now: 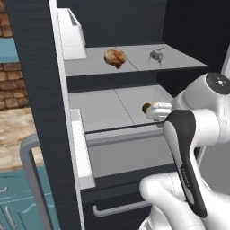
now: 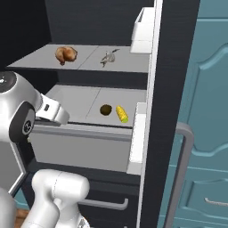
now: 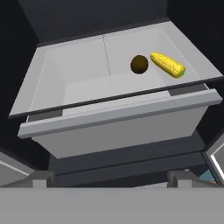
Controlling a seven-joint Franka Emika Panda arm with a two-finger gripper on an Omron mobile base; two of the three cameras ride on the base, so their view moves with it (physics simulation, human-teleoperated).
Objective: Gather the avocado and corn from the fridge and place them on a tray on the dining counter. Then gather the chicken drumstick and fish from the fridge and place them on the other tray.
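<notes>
Fridge (image 2: 164,89), lower shelf: avocado (image 3: 139,64), corn (image 3: 168,64)
Avocado round, dark brownish-green; corn bright yellow, tapered, just beside it. End effector (image 3: 109,177) fingers apart, empty.

We see teal cabinets (image 2: 202,111) with raised door panels and a drawer pull at the right edge of the right base view. Left base view: brick wall (image 1: 9,85), beige stone top (image 1: 15,134), teal drawers (image 1: 15,202) beneath it.

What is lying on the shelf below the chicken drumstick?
The avocado and the corn lie there side by side. The shelf's near left corner is hidden by the arm.
</notes>
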